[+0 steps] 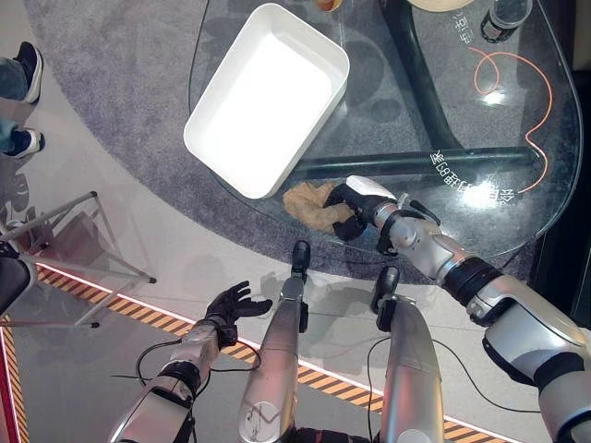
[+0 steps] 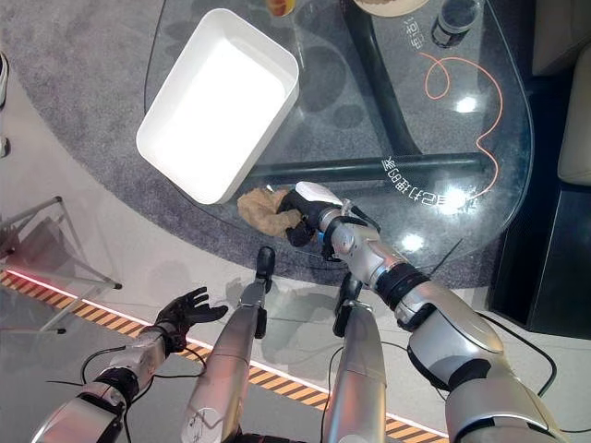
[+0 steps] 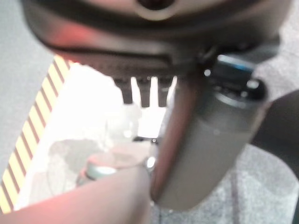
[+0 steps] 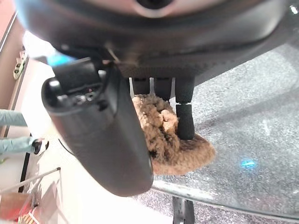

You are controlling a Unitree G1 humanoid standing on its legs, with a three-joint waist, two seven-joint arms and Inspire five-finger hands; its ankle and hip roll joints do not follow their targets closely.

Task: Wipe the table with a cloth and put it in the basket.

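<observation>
1. I see the tan cloth (image 1: pixel 309 204) bunched at the near edge of the glass table (image 1: pixel 517 185), just below the near corner of the basket. In the right wrist view the cloth (image 4: pixel 173 140) lies crumpled on the glass, one lobe spread flat toward the table's rim.
2. My right hand (image 1: pixel 354 209) rests on the cloth's right side. From the wrist camera its fingers (image 4: pixel 185 120) curl down into the pile and the thumb comes in from the other side, so I read it as grasping the cloth. The part of the cloth under the palm is hidden, and I cannot make out how much of it the fingers enclose.
3. The white basket (image 1: pixel 211 148) is a rectangular tub lying diagonally on the table's left part, apart from the cloth by a narrow gap. Its inside is washed out to plain white, so I cannot tell whether anything lies in it.
4. My left hand (image 1: pixel 231 304) hangs off the table, low over the pale floor near the striped tape line (image 1: pixel 138 314), fingers spread and relaxed, holding nothing. Its wrist view shows short fingertips (image 3: pixel 145 95) past the dark bulk, all blurred.
5. At the table's far edge a dark cup (image 1: pixel 503 18) and a pale round dish (image 1: pixel 441 4) are cut off by the frame. An orange cord (image 1: pixel 531 101) loops across the glass at the right.
6. A person's shoes (image 1: pixel 28 69) show at the left edge, on the floor beside the grey rug (image 1: pixel 120 74).
</observation>
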